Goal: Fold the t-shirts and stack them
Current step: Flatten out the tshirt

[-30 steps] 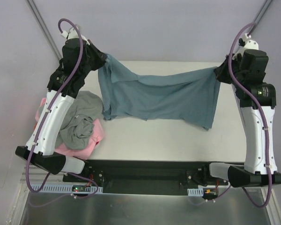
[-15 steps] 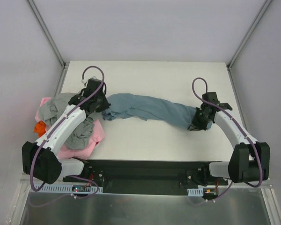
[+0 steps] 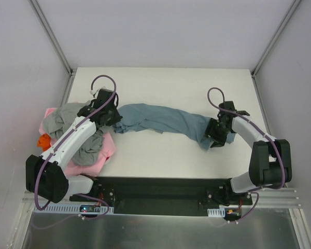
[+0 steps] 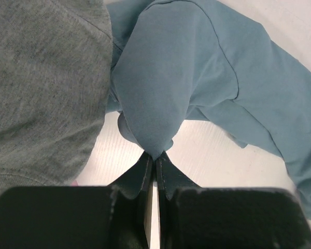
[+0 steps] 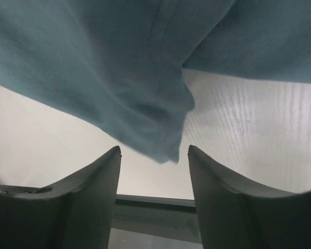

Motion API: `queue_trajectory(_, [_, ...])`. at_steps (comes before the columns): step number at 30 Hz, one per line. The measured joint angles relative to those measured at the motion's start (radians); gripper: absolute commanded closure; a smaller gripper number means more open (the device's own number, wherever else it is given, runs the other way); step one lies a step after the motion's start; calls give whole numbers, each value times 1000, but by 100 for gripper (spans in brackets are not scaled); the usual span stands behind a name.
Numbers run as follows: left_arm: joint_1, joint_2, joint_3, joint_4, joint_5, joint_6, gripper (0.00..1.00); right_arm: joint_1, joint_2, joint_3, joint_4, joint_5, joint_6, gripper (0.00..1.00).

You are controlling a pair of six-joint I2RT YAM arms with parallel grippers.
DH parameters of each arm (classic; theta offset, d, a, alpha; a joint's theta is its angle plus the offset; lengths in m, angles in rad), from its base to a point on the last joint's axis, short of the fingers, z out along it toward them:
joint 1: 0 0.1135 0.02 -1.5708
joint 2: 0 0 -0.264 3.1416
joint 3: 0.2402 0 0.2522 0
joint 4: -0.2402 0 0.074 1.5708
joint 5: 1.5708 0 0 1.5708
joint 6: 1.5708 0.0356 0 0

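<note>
A blue t-shirt point(image 3: 160, 120) lies bunched in a long band across the middle of the white table point(image 3: 160, 85). My left gripper point(image 3: 114, 117) is at its left end, low over the table. In the left wrist view the left gripper point(image 4: 155, 154) is shut on a pinched fold of the blue t-shirt point(image 4: 197, 67). My right gripper point(image 3: 214, 137) is at the shirt's right end. In the right wrist view the right gripper point(image 5: 154, 150) stands open, and a loose corner of the blue t-shirt point(image 5: 93, 62) hangs just above the gap, free of both fingers.
A crumpled grey t-shirt point(image 3: 78, 129) lies on a pink one point(image 3: 102, 154) at the table's left edge, with an orange one point(image 3: 43, 141) beside them. The grey t-shirt point(image 4: 41, 78) touches the blue one's left end. A black rail point(image 3: 160, 189) runs along the near edge.
Both arms have come down from holding the blue t-shirt stretched up in the air to laying it on the table. The right gripper has opened and let go of its end.
</note>
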Motion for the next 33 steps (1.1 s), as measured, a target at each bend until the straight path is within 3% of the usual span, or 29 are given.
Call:
queue_trajectory(3, [0,0,0,0,0,0,100,0,-12,-1,-15,10,-6,27])
queue_trajectory(7, [0,0,0,0,0,0,100,0,-69,-29,-39,34,-7,27])
queue_trajectory(19, [0,0,0,0,0,0,100,0,-165,-203,103,34,48,37])
queue_trajectory(28, [0,0,0,0,0,0,100,1,-156,-263,245,35,74,48])
queue_trajectory(33, [0,0,0,0,-1,1,100,3,-139,-266,270,36,87,65])
